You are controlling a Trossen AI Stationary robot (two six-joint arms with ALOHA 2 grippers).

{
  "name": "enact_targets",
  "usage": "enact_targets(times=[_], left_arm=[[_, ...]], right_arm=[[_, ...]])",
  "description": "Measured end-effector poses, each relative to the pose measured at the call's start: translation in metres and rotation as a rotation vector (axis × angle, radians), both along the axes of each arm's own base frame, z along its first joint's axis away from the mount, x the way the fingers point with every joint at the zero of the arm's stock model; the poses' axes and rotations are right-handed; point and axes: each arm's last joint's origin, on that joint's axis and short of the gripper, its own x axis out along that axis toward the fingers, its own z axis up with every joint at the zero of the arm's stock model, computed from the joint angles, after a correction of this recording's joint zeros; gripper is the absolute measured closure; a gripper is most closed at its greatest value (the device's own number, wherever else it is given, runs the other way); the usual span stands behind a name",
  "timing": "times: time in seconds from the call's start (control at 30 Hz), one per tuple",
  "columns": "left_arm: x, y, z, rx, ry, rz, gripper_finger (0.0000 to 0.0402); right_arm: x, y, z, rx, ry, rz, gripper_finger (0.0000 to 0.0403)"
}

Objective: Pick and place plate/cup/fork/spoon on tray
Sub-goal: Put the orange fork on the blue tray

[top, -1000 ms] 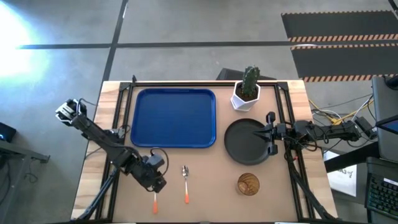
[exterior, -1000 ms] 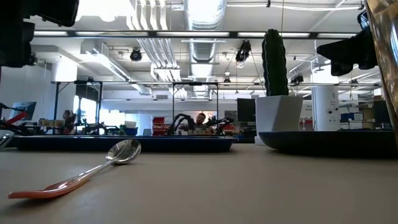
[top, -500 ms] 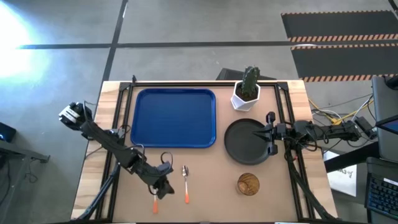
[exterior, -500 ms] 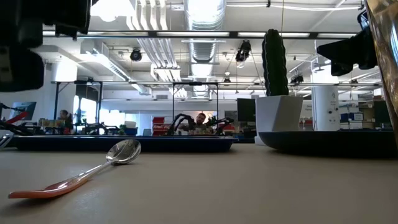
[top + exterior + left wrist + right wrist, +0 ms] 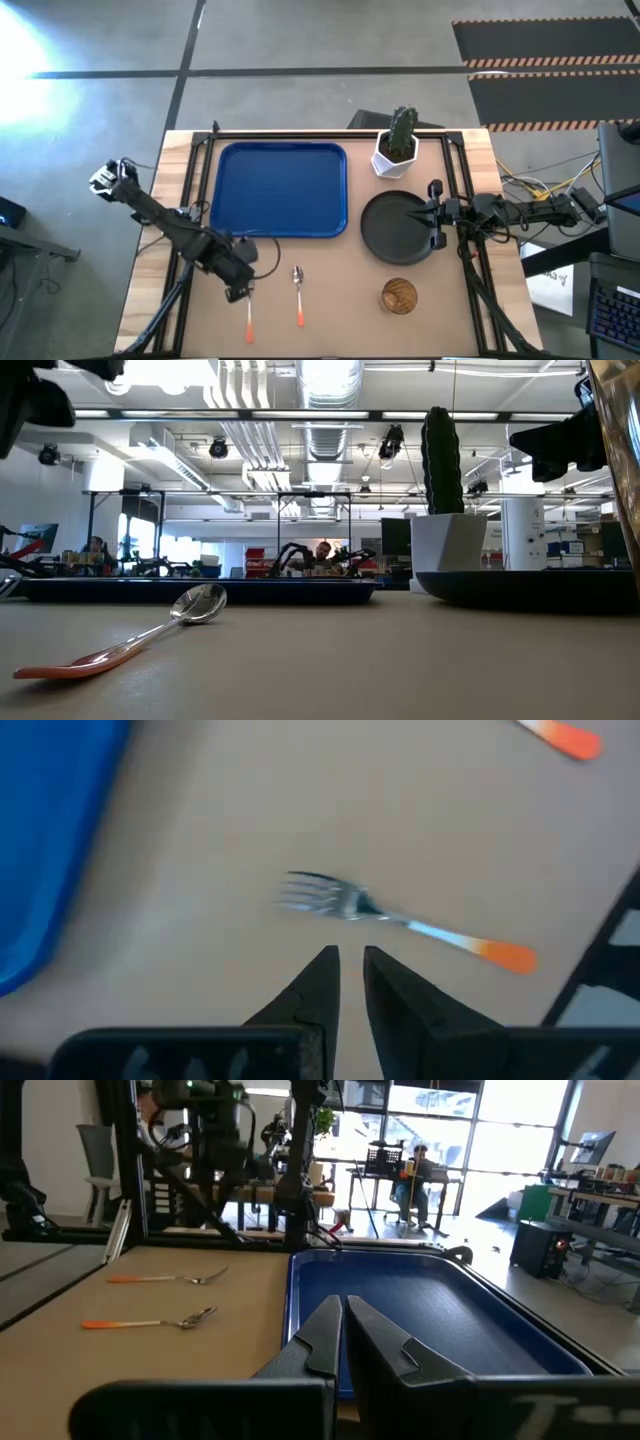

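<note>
- The left gripper [image 5: 237,291] is seen in the high view above the counter [image 5: 330,290] near its front left corner, just behind the fork [image 5: 249,318]. Half a second ago it was lower and closer to the spoon [image 5: 298,296]; it has been drawn back toward the left edge.
- In the left wrist view its jaws are pressed almost together, with only a thin gap, and nothing is held. The fork [image 5: 400,920] lies flat on the counter just beyond the tips.
- The fork and the spoon are still side by side near the front edge, in the same places as one second ago.
- The blue tray [image 5: 280,189] stands at the back left of the counter and carries nothing.
- The right gripper [image 5: 436,213] waits at the right rim of the black plate [image 5: 395,232], unchanged; its jaws are nearly closed and empty in the right wrist view.
- The amber cup [image 5: 399,296] stands near the front right corner, and the cactus pot [image 5: 397,150] at the back edge.
- It is judged that no item is placed yet, and that the fork is being lined up for a new approach.
</note>
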Motion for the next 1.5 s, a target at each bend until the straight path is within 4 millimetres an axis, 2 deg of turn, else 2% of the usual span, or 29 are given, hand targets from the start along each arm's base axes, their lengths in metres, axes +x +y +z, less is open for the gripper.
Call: enact_targets(times=[0.17, 0.43, 0.63, 0.73, 0.83, 0.97, 1.13, 1.5], left_arm=[[0.0, -0.002, 0.008, -0.047, 0.017, 0.106, 0.0355], [-0.005, -0.014, -0.008, -0.142, 0.121, 0.189, 0.0264], [0.007, -0.025, -0.015, -0.302, 0.117, 0.339, 0.0212], [0.013, -0.032, -0.025, -0.363, 0.108, 0.426, 0.0208], [0.015, -0.037, -0.037, -0.365, 0.178, 0.494, 0.0208], [0.017, -0.045, -0.055, -0.34, 0.306, 0.494, 0.0221], [0.028, -0.054, -0.07, -0.304, 0.341, 0.52, 0.0239], [0.042, -0.064, -0.082, -0.28, 0.352, 0.601, 0.0247]], right_arm=[[0.0, 0.0, 0.0, 0.0, 0.0, 0.0, 0.0394], [0.0, 0.0, 0.0, 0.0, 0.0, 0.0, 0.0394], [0.0, 0.0, 0.0, 0.0, 0.0, 0.0, 0.0394], [0.0, 0.0, 0.0, 0.0, 0.0, 0.0, 0.0394], [0.0, 0.0, 0.0, 0.0, 0.0, 0.0, 0.0394], [0.0, 0.0, 0.0, 0.0, 0.0, 0.0, 0.0394], [0.0, 0.0, 0.0, 0.0, 0.0, 0.0, 0.0394], [0.0, 0.0, 0.0, 0.0, 0.0, 0.0, 0.0394]])
